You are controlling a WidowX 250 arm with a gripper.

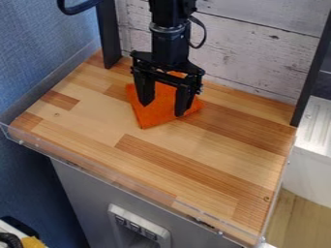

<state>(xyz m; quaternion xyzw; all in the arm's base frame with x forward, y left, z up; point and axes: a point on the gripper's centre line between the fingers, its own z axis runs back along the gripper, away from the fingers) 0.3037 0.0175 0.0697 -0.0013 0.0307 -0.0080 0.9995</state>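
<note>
The black gripper (163,109) hangs over the back middle part of the wooden counter, its two fingers pointing down and spread apart. Below and behind it an orange cloth (152,115) lies flat on the wood, with one corner toward the front. Nothing is seen held between the fingers. Whether the fingertips touch the cloth, I cannot tell. Part of the cloth is hidden behind the gripper.
The wooden counter (161,155) has a clear plastic lip (116,180) along its front. Dark posts (109,38) stand at the back left and back right, with a whitewashed plank wall (259,48) behind. A white surface lies past the right edge.
</note>
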